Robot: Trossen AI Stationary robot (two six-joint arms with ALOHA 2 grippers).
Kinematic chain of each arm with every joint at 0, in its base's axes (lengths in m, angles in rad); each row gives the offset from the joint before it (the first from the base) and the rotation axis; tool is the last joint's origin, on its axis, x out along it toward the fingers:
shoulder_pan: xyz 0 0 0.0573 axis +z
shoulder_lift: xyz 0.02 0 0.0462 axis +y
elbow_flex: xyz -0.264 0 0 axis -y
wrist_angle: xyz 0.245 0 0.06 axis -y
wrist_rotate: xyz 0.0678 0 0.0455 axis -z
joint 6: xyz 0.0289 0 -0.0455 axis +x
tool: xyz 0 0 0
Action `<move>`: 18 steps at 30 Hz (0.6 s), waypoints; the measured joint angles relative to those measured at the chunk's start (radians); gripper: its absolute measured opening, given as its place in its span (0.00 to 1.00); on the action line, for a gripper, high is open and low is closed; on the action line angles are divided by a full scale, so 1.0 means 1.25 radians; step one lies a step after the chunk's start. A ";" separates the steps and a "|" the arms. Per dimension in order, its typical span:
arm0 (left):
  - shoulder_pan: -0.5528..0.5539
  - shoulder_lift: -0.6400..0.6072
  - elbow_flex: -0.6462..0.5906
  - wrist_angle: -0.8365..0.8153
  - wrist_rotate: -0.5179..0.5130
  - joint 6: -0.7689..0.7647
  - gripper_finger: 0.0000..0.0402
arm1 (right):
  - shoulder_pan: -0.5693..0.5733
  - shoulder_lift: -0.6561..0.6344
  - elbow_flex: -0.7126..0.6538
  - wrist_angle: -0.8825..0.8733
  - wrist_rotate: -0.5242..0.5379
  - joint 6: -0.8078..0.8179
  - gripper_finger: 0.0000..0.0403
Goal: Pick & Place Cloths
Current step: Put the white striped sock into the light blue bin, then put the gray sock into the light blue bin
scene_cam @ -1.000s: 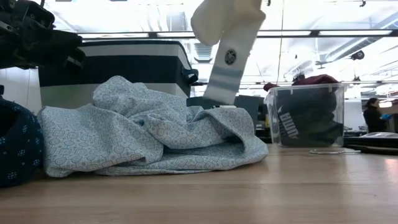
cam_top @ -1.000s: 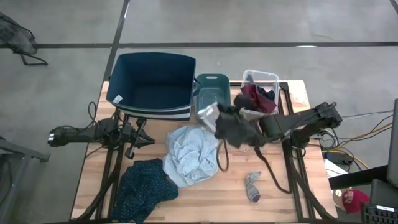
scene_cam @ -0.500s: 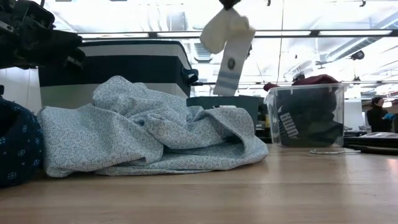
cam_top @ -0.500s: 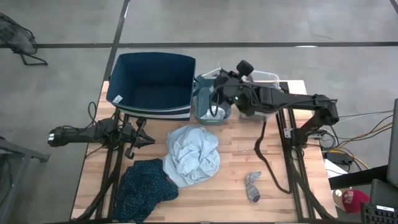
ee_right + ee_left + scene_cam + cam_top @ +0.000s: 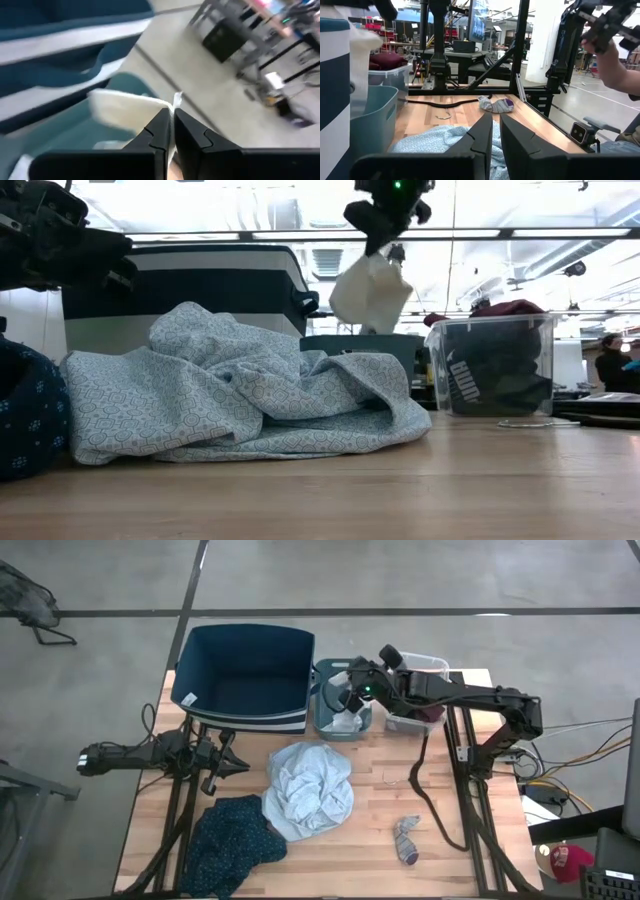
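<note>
White cloth (image 5: pixel 371 292) is pinched in the right gripper (image 5: pixel 352 698) and hung over the small teal bin (image 5: pixel 341 706), between the big blue bin (image 5: pixel 245 675) and the clear bin (image 5: pixel 492 367). The left gripper (image 5: pixel 226 758) is parked nearly shut beside the pale cloth (image 5: pixel 308 787).

This is a robotics lab or workshop in an industrial hall. The high view shows a wooden table (image 5: pixel 330 840) on bare concrete floor (image 5: pixel 420 580) marked with dark lines, cables (image 5: pixel 585 755) trailing at right. Upper left in the left wrist view, black metal frames (image 5: pixel 437 45) and workbenches stand behind.
</note>
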 joint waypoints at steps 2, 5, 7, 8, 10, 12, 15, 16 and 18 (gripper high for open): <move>0.000 0.000 0.000 0.000 0.000 0.000 0.10 | -0.005 0.000 -0.016 0.001 -0.057 0.006 0.04; 0.000 0.000 0.000 0.000 0.000 0.000 0.10 | -0.004 0.001 -0.038 0.001 -0.125 0.011 0.03; 0.000 0.000 0.000 0.000 0.000 0.000 0.10 | -0.003 0.001 -0.052 0.008 -0.134 0.009 0.03; 0.000 0.000 0.000 0.000 0.000 0.000 0.10 | -0.004 0.001 -0.058 0.012 -0.134 0.006 0.03; 0.000 0.000 0.000 0.000 0.000 0.000 0.10 | -0.005 0.001 -0.068 0.013 -0.134 -0.006 0.06; 0.000 0.000 0.000 0.000 0.000 0.000 0.10 | -0.005 0.001 -0.073 0.014 -0.136 -0.015 0.10; 0.000 0.000 0.000 0.000 0.000 0.000 0.10 | -0.004 0.000 -0.076 0.028 -0.166 -0.021 0.18; 0.000 0.000 0.000 0.000 0.000 0.000 0.10 | -0.004 0.000 -0.077 0.031 -0.179 -0.021 0.21; 0.000 0.000 0.000 0.000 0.000 0.000 0.10 | -0.004 0.000 -0.077 0.038 -0.191 -0.019 0.27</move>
